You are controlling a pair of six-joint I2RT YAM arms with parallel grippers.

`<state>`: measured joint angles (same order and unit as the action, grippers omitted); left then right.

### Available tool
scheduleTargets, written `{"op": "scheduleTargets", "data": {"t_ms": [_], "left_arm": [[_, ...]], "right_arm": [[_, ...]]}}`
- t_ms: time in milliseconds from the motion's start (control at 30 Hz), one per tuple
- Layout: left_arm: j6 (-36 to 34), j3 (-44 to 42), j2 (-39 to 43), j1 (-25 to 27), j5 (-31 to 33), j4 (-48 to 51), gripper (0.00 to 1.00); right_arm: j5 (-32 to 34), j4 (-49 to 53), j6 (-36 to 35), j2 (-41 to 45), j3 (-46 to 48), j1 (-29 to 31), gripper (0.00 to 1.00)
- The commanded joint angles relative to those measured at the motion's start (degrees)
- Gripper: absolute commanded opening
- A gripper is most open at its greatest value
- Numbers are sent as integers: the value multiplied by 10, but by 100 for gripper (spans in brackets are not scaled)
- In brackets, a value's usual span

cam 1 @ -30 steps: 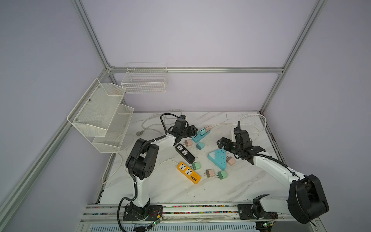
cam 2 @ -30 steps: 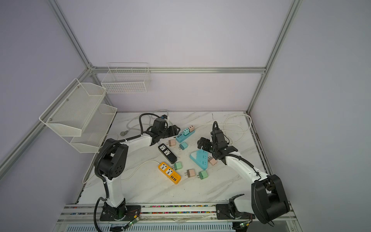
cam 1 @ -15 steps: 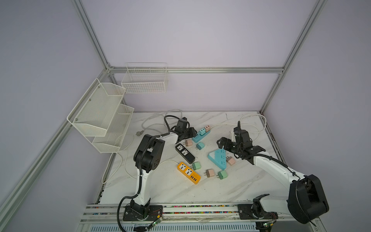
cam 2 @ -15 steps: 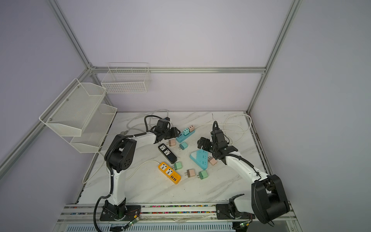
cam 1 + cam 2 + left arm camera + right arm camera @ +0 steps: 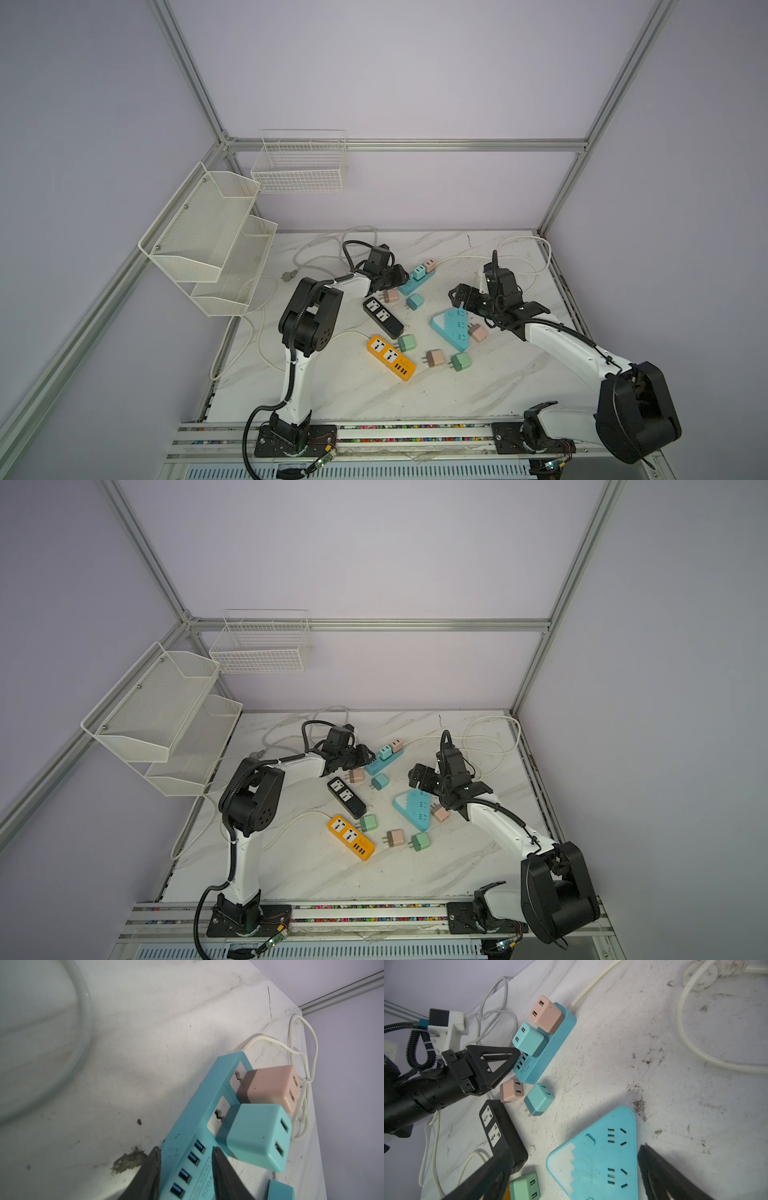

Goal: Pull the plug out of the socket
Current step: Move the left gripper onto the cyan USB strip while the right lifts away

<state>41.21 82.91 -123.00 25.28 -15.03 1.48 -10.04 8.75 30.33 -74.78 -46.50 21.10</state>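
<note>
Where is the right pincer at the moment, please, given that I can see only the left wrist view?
Observer: The right pincer stands wide open, holding nothing. It points at the triangular teal socket board, apart from the teal power strip.
Operator: Thank you. Is anything lying close to my left pincer that I cannot see?
Observer: Yes, a loose pink plug lies beside the left pincer, near the strip's USB end.
Operator: And what lies beyond that plug?
Observer: A black power strip, with both of its sockets empty.
</note>
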Motion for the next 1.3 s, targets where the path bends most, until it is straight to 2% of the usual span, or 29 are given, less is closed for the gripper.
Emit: {"op": "scheduleTargets", "data": {"t_ms": [0, 433, 800, 1267], "left_arm": [[16, 14, 6, 13, -12, -5, 40], [63, -32, 32, 55, 8, -3, 39], [126, -64, 42, 112, 13, -60, 37], [76, -59, 43, 108, 25, -57, 38]], "right_arm": [[1, 1, -5, 11, -10, 0, 97], [4, 4, -4, 14, -10, 0, 97], [28, 23, -8, 4, -28, 0, 97], [72, 63, -46, -67, -94, 1, 97]]}}
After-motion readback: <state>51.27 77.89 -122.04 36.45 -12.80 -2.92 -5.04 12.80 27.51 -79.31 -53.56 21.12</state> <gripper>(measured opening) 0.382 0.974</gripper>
